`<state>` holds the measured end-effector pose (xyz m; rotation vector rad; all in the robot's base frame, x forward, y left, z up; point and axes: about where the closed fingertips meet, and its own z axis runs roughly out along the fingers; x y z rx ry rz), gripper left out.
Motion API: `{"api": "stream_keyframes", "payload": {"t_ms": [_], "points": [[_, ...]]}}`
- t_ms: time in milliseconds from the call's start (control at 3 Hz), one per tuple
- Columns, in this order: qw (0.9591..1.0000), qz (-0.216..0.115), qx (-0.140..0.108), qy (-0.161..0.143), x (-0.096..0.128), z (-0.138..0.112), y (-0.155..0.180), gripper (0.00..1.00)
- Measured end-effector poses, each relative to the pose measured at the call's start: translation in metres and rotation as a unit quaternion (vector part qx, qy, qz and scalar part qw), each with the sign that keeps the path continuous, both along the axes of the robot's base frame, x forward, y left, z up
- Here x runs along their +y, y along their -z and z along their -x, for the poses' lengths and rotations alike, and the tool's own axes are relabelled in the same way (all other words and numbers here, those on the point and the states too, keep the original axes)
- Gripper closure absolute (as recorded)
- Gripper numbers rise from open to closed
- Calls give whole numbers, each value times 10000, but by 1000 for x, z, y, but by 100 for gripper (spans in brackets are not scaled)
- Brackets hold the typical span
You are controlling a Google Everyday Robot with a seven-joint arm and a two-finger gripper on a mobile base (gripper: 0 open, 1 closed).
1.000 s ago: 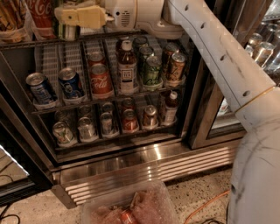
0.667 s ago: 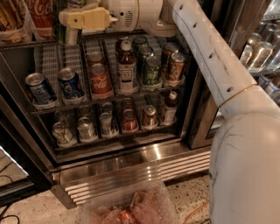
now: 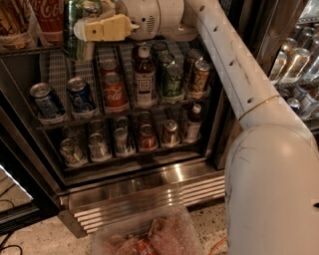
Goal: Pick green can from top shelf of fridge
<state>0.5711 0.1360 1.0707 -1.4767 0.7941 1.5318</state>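
The fridge stands open in front of me, with wire racks of drinks. The tall shiny green can is at the top left, at the front rail of the top shelf. Its lower end hangs in front of and below that rail. My gripper reaches in from the right, and its pale yellow fingers are closed across the can's upper part. The white arm runs down the right side of the view.
A red Coca-Cola cup stands left of the can on the same shelf. Cans and a brown bottle fill the middle rack, and more cans the lower one. A clear plastic bin lies on the floor. Silver cans show at right.
The arm's lower part has swung closer and fills more of the right side. The green can now hangs lower across the shelf rail, still in the gripper.
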Motion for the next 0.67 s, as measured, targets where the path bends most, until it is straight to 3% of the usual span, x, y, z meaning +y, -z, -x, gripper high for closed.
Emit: {"api": "stream_keyframes", "payload": {"t_ms": [333,667], "points": [[9990,327,-41,301,-1,-3,6,100],[9942,805,-20,715,0,-3,9,100]]}}
